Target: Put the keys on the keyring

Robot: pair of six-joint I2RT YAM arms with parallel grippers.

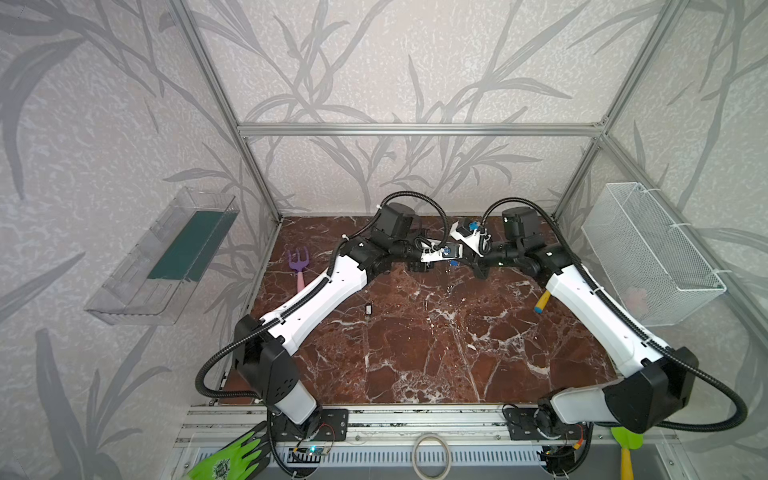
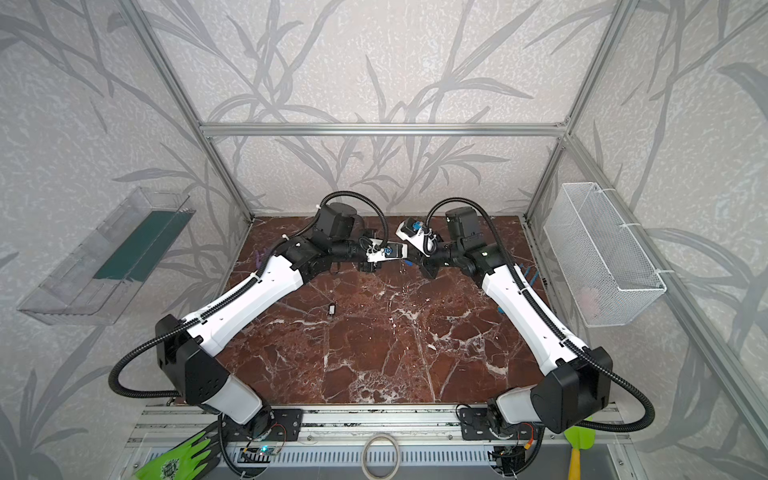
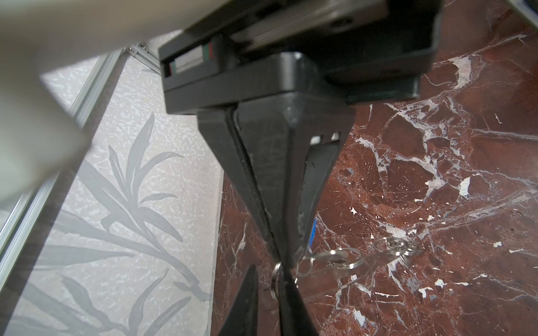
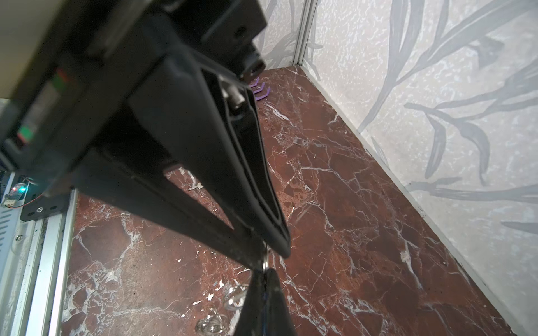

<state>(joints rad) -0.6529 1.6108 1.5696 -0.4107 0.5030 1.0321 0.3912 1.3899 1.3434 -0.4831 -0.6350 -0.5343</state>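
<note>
Both grippers meet low over the back middle of the marble floor. My left gripper [image 3: 286, 261] [image 1: 449, 266] has a small wire ring of the keyring between its fingers [image 4: 266, 302]. My right gripper [image 4: 267, 256] [image 1: 466, 269] is shut on the key with the blue tag; blue shows between its fingers. The keyring's pale flat plate [image 3: 334, 279], with more small rings [image 3: 339, 259] [image 4: 233, 293], hangs just above the floor. The other key, with a black-and-white head [image 1: 368, 309] [image 2: 331, 309], lies alone on the floor nearer the front left.
A purple toy rake [image 1: 300, 266] lies at the left wall. A yellow-and-blue handle [image 1: 542, 301] sticks out from under the right arm. A white mesh basket [image 1: 652, 253] hangs on the right wall, a clear bin [image 1: 166, 257] on the left. A green glove [image 1: 232, 457] and a pale ring [image 1: 432, 455] are at the front rail.
</note>
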